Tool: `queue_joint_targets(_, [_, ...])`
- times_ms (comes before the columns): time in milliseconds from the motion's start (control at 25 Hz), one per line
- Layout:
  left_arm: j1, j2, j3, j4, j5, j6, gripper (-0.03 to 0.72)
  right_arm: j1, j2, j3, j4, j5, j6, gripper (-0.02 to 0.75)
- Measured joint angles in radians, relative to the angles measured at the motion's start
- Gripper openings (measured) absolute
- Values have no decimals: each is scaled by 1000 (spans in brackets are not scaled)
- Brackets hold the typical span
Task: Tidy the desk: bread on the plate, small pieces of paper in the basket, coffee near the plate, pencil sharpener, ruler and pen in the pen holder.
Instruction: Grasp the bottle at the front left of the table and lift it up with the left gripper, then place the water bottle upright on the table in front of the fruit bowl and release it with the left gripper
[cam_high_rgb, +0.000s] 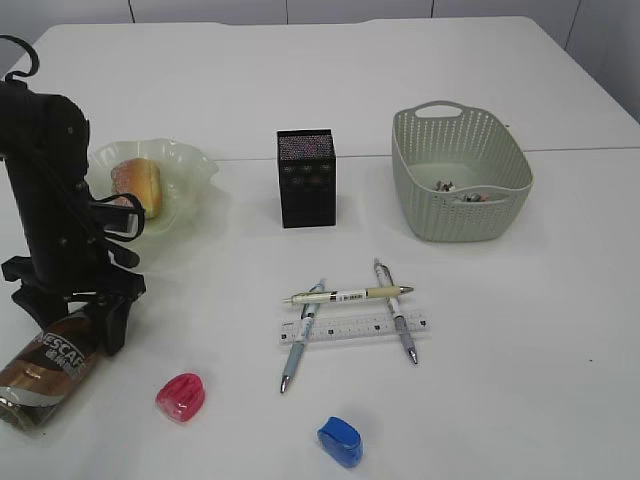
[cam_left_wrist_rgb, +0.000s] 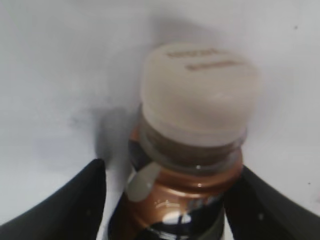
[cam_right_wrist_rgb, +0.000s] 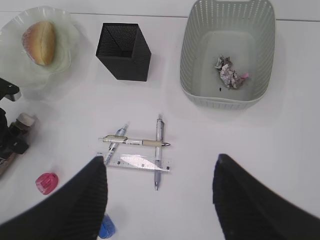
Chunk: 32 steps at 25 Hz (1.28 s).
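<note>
Two black fingers of the left gripper (cam_left_wrist_rgb: 167, 200) stand on either side of the brown coffee bottle with the cream plastic cap (cam_left_wrist_rgb: 192, 150), which lies on its side on the white table (cam_high_rgb: 300, 100); the jaws are spread about as wide as the bottle's shoulder, and whether they press on it cannot be told. In the exterior view that bottle (cam_high_rgb: 45, 375) lies at the near left corner, its cap end under the black left arm.

The right gripper (cam_right_wrist_rgb: 160, 200) hangs high over the table with its jaws wide apart and nothing between them.

Below it, three pens (cam_high_rgb: 350, 310) and a clear plastic ruler (cam_high_rgb: 352, 328) lie stacked in a loose hash shape near the table's middle, one pen crossing the other two. A pink pencil sharpener (cam_high_rgb: 181, 396) sits near the bottle, and a blue pencil sharpener (cam_high_rgb: 340, 441) lies at the near edge.

Farther back, the black mesh pen holder (cam_high_rgb: 307, 177) stands upright. To its left, a bread roll (cam_high_rgb: 138, 186) rests on the pale green ruffled glass plate (cam_high_rgb: 190, 160). To the holder's right, the grey-green perforated plastic basket (cam_high_rgb: 480, 140) holds crumpled paper scraps (cam_right_wrist_rgb: 229, 71).
</note>
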Motion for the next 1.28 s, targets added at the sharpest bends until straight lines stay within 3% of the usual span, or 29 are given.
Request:
queue_joint_targets(80, [0, 2, 0, 7, 4, 0, 498, 0, 0, 0, 0, 0, 0, 486])
queue_joint_targets(240, [0, 2, 0, 23, 10, 0, 292, 0, 0, 0, 0, 0, 0, 486])
queue_joint_targets(280, [0, 2, 0, 25, 12, -2, 269, 0, 0, 0, 0, 0, 0, 486])
queue_joint_targets(600, [0, -41, 37, 38, -43, -7, 251, 0, 0, 0, 0, 0, -1, 488])
queue_joint_targets(840, [0, -356, 350, 40, -376, -12, 251, 0, 0, 0, -2, 0, -1, 489])
queue_joint_targets(1040, [0, -726, 704, -45, -918, -31, 250, 0, 0, 0, -2, 0, -5, 489])
queue_joint_targets(1160, [0, -861, 824, -75, -1129, -31, 249, 0, 0, 0, -2, 0, -9, 489])
queue_joint_targets(1280, [0, -895, 865, -79, -1260, -37, 249, 0, 0, 0, -2, 0, -21, 489])
